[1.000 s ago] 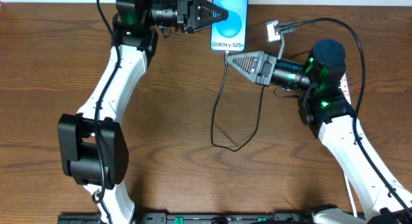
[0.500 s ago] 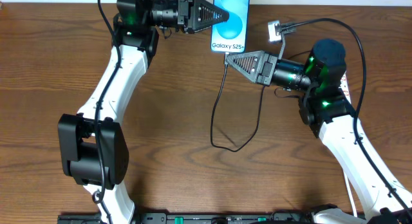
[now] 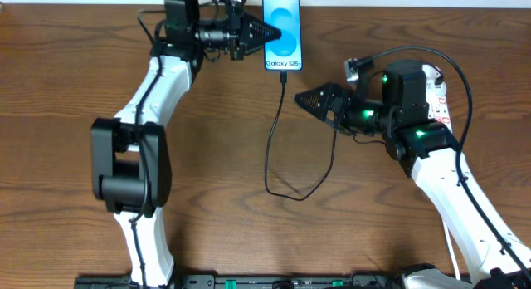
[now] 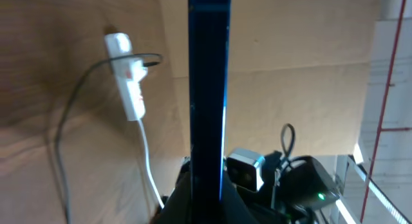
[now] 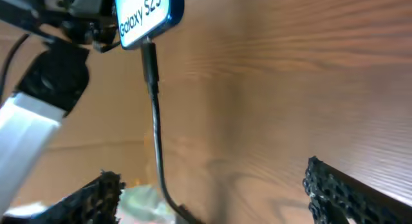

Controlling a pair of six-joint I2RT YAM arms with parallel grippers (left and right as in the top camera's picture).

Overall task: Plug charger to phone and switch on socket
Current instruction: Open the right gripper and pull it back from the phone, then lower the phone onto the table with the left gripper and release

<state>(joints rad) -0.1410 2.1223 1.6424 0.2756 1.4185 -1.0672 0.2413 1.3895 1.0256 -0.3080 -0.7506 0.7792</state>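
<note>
The phone (image 3: 284,23) is held in the air near the table's far edge, blue screen up, with "Galaxy S25+" on its white band. My left gripper (image 3: 267,33) is shut on its left side; in the left wrist view the phone (image 4: 209,89) stands edge-on between the jaws. The charger connector (image 5: 149,56) sits in the phone's (image 5: 145,15) bottom port. Its thin black cable (image 3: 272,148) loops down across the table and back toward the right. My right gripper (image 3: 301,98) stands open, a short way right of and below the connector, holding nothing. The socket (image 3: 435,91) is partly hidden behind my right arm.
The white socket strip (image 4: 129,82) with its white cord shows in the left wrist view, lying on the wood. The cable loop (image 3: 292,194) lies mid-table between my two arms. The brown wooden table (image 3: 216,156) ends just behind the phone.
My right gripper has opened, let go of the connector and drawn back to the right. The phone and my left gripper have shifted slightly left, with the cable following.
</note>
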